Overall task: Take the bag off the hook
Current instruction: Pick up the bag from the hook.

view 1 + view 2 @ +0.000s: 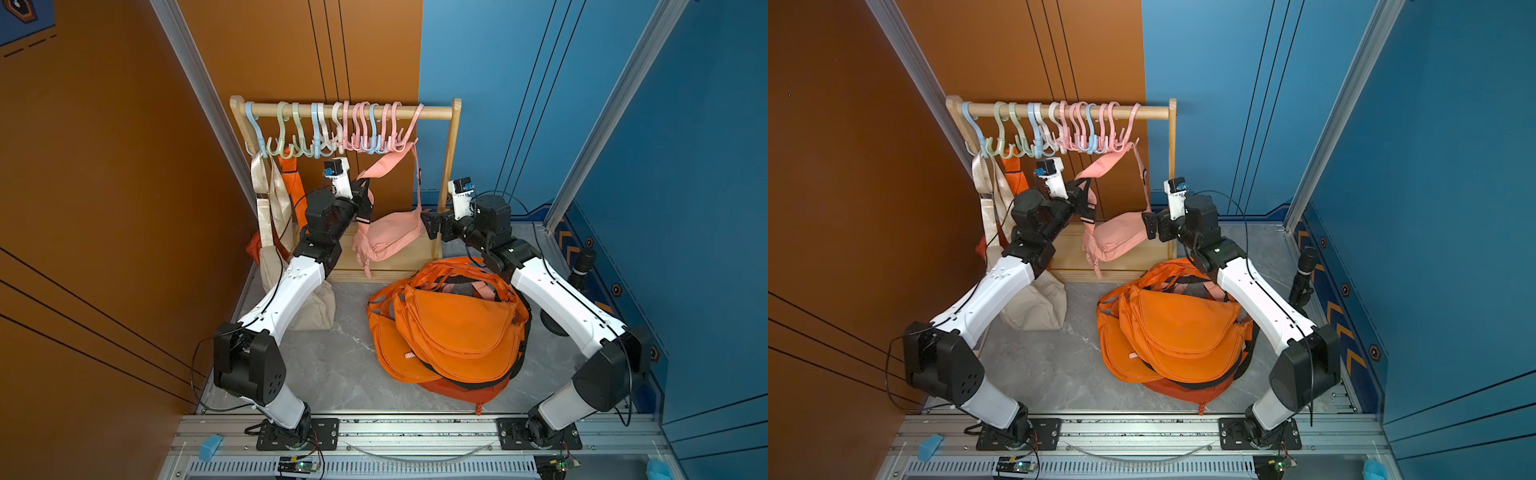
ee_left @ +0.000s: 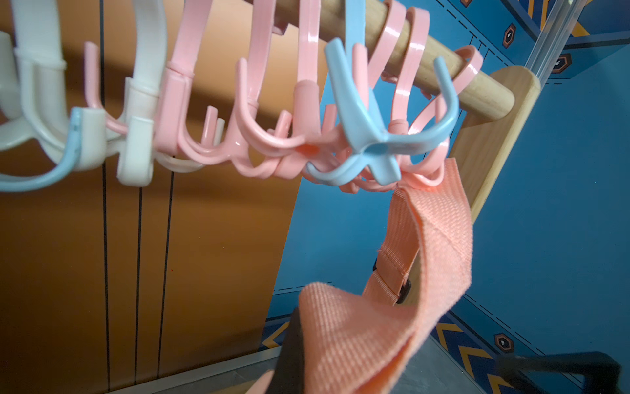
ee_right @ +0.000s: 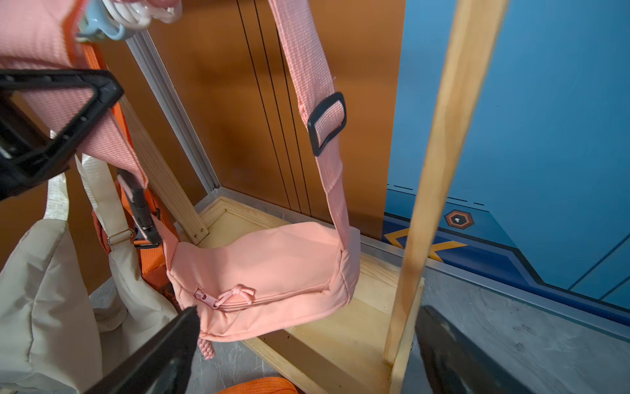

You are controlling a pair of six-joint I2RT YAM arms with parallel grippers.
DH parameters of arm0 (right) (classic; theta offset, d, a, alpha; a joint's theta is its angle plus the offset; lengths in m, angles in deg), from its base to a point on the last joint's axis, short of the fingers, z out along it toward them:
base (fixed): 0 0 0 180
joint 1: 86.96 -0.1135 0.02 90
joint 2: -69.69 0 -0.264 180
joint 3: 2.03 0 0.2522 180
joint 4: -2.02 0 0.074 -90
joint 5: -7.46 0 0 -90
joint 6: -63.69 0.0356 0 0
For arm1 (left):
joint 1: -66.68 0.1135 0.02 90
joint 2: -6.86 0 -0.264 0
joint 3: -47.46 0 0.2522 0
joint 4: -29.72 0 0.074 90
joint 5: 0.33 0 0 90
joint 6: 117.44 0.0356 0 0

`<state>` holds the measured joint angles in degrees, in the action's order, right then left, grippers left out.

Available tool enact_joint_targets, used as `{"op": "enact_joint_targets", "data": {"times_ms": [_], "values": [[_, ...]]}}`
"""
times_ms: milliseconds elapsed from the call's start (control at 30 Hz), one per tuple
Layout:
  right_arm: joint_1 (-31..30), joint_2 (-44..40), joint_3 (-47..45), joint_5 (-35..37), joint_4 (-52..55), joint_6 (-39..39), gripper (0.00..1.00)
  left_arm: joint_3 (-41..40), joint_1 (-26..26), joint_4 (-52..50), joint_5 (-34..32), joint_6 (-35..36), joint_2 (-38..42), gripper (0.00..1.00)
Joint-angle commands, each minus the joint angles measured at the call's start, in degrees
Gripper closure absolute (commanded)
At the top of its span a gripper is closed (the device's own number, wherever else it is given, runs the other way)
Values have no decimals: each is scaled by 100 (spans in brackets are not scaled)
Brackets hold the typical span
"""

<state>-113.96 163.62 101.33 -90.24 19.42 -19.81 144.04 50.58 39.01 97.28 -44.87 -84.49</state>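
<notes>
left gripper [image 1: 365, 192] is pinching the soft strap [image 1: 386, 166] tight; pink bag [image 1: 392, 237] is dangling light, floppy from the pink hook [image 1: 409, 135]; right gripper [image 1: 428, 223] is gaping wide, holding nothing.

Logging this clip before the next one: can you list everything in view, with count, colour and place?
wooden rack: 1, light wood, at the back of the table
hooks: a dozen or so, pastel blue, green, white and pink, on the rack's rail
pink bag: 1, pink, hanging by its strap from the end pink hook
beige bag: 1, beige, hanging at the rail's other end
hung orange bag: 1, orange, behind the beige bag, mostly hidden
orange bag pile: several, orange, on the grey table in front of the rack
blue blocks: 2, light blue, one at each end of the front metal rail
left hand: 1, black, shut on the pink bag's strap
right hand: 1, black, open, beside the pink bag
</notes>
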Motion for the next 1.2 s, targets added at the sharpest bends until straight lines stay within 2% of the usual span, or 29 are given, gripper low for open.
{"op": "enact_joint_targets", "data": {"times_ms": [0, 233, 633, 833, 967, 1000, 1067, 1167], "values": [[20, 481, 540, -338, -391, -184, 1, -62, 80, -52, 193, -42, 237, 100], [87, 1173, 1005, 22, -852, -152, 8, -151, 140, -62, 188, -76, 319, 100], [213, 2236, 2076, -68, -1179, 27, 17, -187, 261, -178, 340, -47, 295, 100], [192, 2449, 2298, -120, -1268, 145, 43, -197, 331, -191, 374, -67, 277, 100], [186, 2453, 2329, -103, -1322, 198, 64, -179, 355, -191, 398, -83, 256, 100], [185, 2453, 2334, -93, -1322, 201, 70, -181, 355, -189, 398, -84, 243, 100], [186, 2452, 2334, -66, -1319, 224, 98, -179, 362, -187, 414, -102, 224, 100], [178, 2422, 2283, -15, -1313, 237, 100, -162, 372, -194, 436, -129, 180, 100]]}}
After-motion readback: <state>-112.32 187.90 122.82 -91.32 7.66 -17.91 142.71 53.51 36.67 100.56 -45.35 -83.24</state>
